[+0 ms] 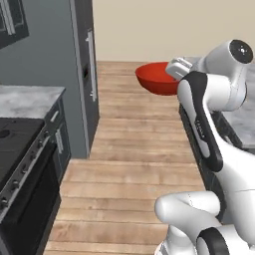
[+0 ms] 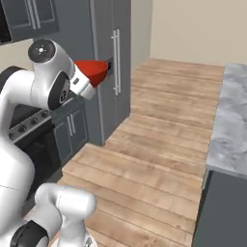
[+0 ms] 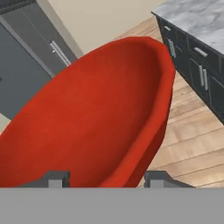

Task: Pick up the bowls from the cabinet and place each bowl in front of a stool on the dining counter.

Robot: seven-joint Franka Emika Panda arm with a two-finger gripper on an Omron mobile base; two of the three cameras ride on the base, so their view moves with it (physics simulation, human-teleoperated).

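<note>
Gripper point(image 3: 103, 179) clamped on rim of red bowl point(image 1: 155, 78), upper right of left base view. Bowl held above wood floor point(image 1: 134, 164), tilted.

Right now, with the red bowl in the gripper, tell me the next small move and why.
Probably carry the red bowl sideways toward the marble counter and hold off lowering. The gripper grips the bowl's rim and holds it high over the wooden floor; the counter lies off to the robot's right, not yet under the bowl. No stool shows in these views.

Glossy white rounded arm point(image 1: 214, 89) — dark joints, black elbow band.
</note>
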